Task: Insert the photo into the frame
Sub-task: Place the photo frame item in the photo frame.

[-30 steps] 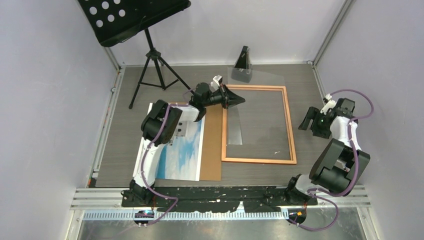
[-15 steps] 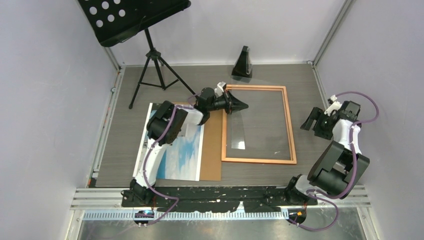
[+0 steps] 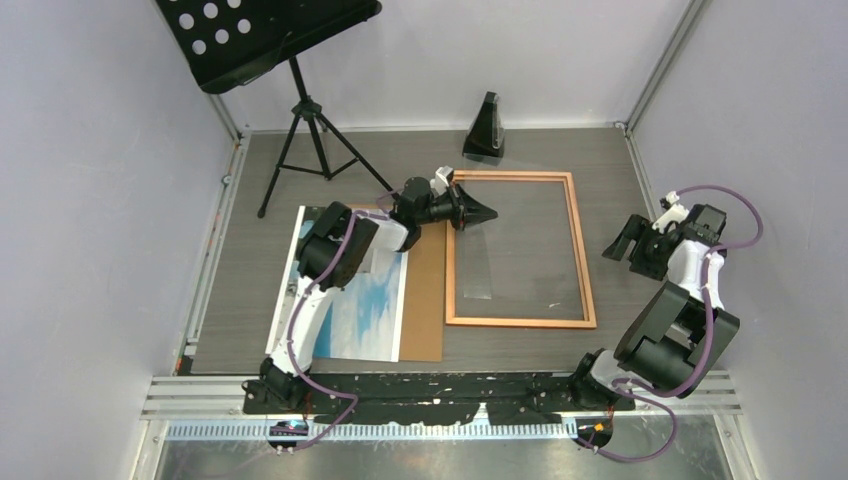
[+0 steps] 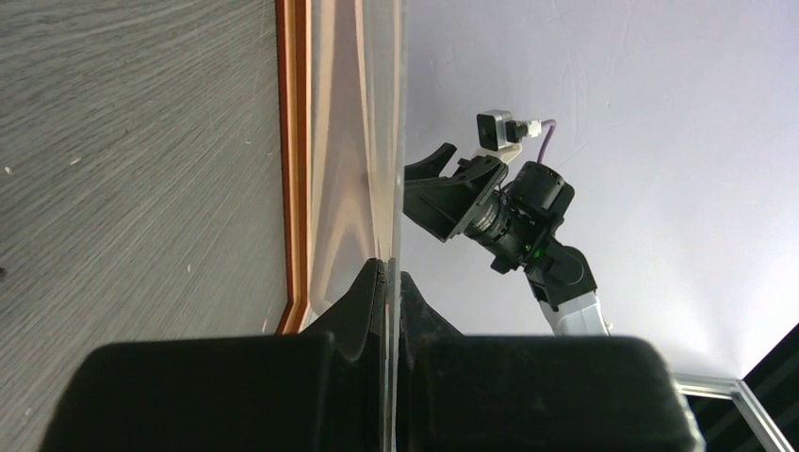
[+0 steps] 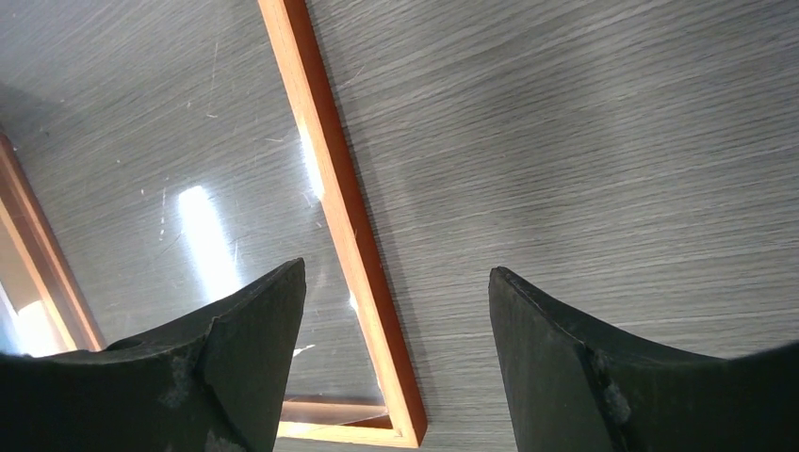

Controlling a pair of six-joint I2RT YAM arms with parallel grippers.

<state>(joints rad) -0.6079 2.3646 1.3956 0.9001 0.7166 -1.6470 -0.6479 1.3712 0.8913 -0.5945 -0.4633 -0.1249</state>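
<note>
Photo (image 3: 365, 310), white-bordered sky-and-building paper print, flat on brown fibreboard backing (image 3: 425, 300), left of copper-orange wooden frame (image 3: 579, 250). Left gripper (image 3: 487, 213) clamped on clear pane (image 4: 353, 141) over frame. Right gripper (image 5: 396, 273) wide apart, empty, beside frame.

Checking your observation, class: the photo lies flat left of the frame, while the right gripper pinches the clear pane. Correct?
No: the left gripper pinches the clear pane, as the left wrist view shows; the rest stands.
</note>
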